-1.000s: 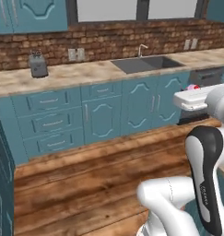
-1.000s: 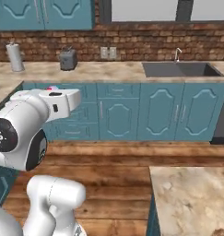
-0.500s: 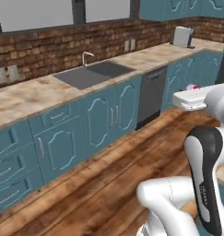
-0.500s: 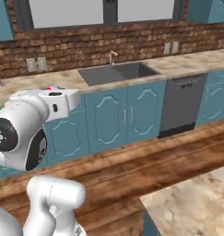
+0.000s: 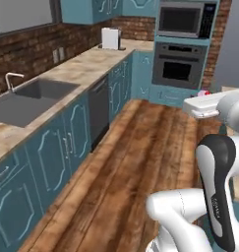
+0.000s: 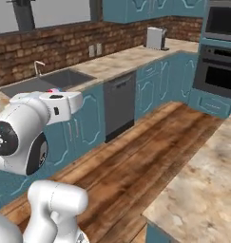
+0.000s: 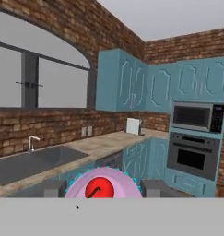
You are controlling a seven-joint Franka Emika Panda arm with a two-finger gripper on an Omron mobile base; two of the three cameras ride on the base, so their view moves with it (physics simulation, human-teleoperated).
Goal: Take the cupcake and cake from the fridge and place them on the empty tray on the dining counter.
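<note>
1. End effector [image 7: 100, 189] pinches the cupcake [image 7: 102, 185] betw. its two fingertips; pink frosting, red dot, teal wrapper edge visible.
2. Cupcake is carried in air, above wood floor [image 5: 140, 147], facing sink [image 7: 30, 163] and oven [image 7: 192, 156].
3. Sink basin: contents can't tell.

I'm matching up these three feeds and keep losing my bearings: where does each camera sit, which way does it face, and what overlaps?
Left base view: behind the arm's left, facing the sink counter and wall oven; white arm at lower right.
Right base view: behind the arm's right, facing the same run; arm at lower left.
Hand view: on the hand, looking past the cupcake held in the gripper.
All three share sink, oven and coffee machine.
</note>
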